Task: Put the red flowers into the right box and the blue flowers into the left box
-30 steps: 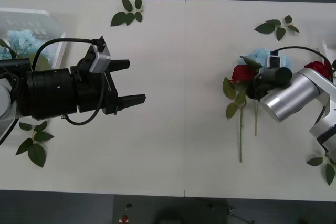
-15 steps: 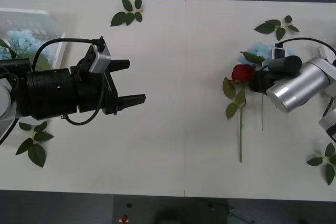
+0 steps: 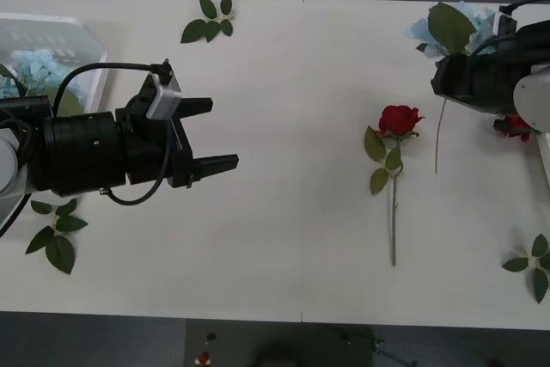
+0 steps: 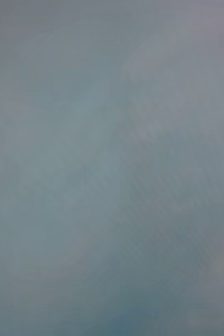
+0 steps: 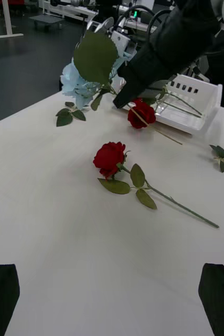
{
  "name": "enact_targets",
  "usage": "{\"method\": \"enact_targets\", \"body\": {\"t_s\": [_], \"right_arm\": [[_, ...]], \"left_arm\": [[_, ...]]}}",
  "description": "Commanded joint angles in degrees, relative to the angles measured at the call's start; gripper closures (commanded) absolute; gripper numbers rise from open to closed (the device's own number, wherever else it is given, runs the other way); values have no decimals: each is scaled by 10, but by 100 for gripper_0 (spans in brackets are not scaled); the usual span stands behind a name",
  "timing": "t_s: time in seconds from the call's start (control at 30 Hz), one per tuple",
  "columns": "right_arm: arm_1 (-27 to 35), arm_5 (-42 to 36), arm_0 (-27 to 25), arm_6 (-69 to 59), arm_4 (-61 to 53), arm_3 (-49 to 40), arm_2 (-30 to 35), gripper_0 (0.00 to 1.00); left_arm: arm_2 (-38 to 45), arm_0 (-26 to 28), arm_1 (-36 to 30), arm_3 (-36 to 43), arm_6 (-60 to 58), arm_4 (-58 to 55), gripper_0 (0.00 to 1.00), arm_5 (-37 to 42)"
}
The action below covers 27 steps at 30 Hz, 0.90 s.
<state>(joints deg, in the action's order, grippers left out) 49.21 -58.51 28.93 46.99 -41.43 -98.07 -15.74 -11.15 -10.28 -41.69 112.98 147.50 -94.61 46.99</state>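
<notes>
My right gripper (image 3: 449, 85) is up at the far right of the white table (image 3: 292, 238), raised off the surface, and it is clamped on the thin stem of a blue flower (image 3: 468, 21). In the left wrist view the black fingers (image 5: 123, 97) close around that stem just below the pale blue head (image 5: 76, 84) and its big green leaf (image 5: 95, 56). In the front view the stem hangs down from the grip toward me. The right wrist view gives me nothing but a grey-blue blur.

Just beside that gripper, on its near side, a red rose (image 3: 515, 125) sits at the table's right edge; in the left wrist view it is next to the white slotted box (image 5: 188, 102), which has stems lying in it. A second red rose (image 3: 398, 119) lies flat on the table, apart from the gripper and nearer the table's middle, head away from me and stem running back toward the near edge.

My left gripper (image 3: 213, 133) hovers over the left half of the table, pointing right, its black fingers spread wide and holding nothing. Behind the left arm, at the far left, is the white crate (image 3: 77, 40) with blue flowers (image 3: 30, 68) already in it. Loose leaf sprigs (image 3: 209, 20) lie scattered about the table.
</notes>
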Motion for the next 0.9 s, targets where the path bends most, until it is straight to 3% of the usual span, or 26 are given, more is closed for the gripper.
{"method": "enact_targets", "body": {"t_s": [0.03,0.43,0.9], "right_arm": [[6,4,2,86,-48,-79,19,100],[-13,131,2,180,-195,-210,15,100],[-210,139,7,373,-189,-175,22,100]], "left_arm": [[9,-1,5,18,29,-7,0,-2],[9,-1,5,18,29,-7,0,-2],[9,-1,5,18,29,-7,0,-2]]}}
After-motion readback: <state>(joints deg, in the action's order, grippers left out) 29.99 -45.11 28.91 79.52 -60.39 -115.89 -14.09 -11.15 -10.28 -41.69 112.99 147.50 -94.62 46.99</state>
